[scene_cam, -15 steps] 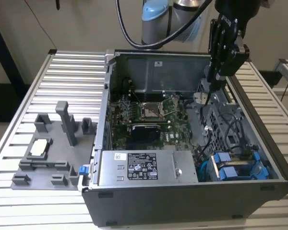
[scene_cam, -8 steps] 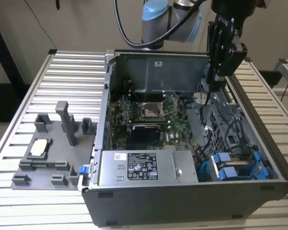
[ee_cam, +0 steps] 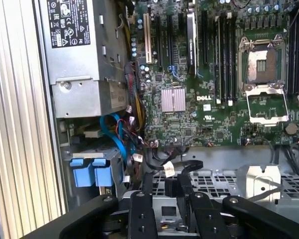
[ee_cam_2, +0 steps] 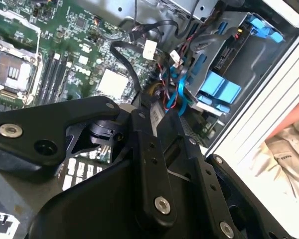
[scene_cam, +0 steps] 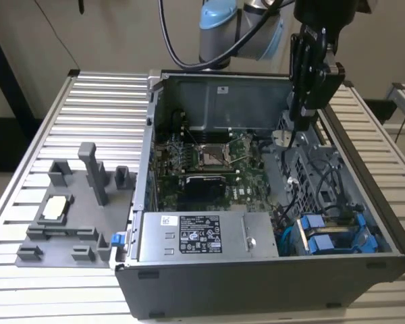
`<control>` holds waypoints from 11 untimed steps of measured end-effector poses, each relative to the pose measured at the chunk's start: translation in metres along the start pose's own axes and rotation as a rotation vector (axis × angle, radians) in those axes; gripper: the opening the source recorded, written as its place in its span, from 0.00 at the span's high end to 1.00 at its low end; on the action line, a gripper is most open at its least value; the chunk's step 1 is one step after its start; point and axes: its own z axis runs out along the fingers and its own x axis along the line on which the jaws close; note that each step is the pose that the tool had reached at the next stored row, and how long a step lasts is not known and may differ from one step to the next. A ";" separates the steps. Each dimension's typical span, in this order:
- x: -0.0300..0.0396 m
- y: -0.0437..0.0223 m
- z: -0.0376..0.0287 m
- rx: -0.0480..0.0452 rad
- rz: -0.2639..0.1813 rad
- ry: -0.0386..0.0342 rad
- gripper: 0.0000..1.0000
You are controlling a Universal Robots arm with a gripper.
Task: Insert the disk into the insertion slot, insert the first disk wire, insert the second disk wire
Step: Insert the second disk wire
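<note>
My black gripper (scene_cam: 298, 125) hangs over the far right inside corner of the open computer case (scene_cam: 256, 283). In both wrist views its fingers (ee_cam: 162, 191) are part open at the small black connector of a black wire (ee_cam: 192, 166), which loops away over the perforated metal. The gripper (ee_cam_2: 152, 107) is well back from the insertion slot's grey drive cage (scene_cam: 337, 226) at the case's front right. Two blue carrier tabs (ee_cam: 92, 174) sit side by side in that cage (ee_cam_2: 229, 55). The disk's metal body is hidden, and I cannot tell which tab belongs to it.
The motherboard (scene_cam: 209, 169) with an open CPU socket (ee_cam: 264, 84) fills the case floor. A power supply (scene_cam: 202, 236) lies along the front. Blue and black cables (ee_cam: 119, 134) crowd beside the cage. A grey fixture (scene_cam: 74, 202) stands on the slatted table (scene_cam: 88, 108).
</note>
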 end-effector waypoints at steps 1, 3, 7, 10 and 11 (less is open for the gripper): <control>-0.0004 0.0007 0.0002 0.0026 0.000 0.0013 0.66; -0.0013 0.0019 0.0005 0.0088 0.001 0.0026 0.66; -0.0026 0.0031 0.0005 0.0167 0.002 0.0080 0.68; -0.0029 0.0034 0.0006 0.0194 0.002 0.0114 0.75; -0.0028 0.0035 0.0005 0.0200 0.002 0.0121 0.75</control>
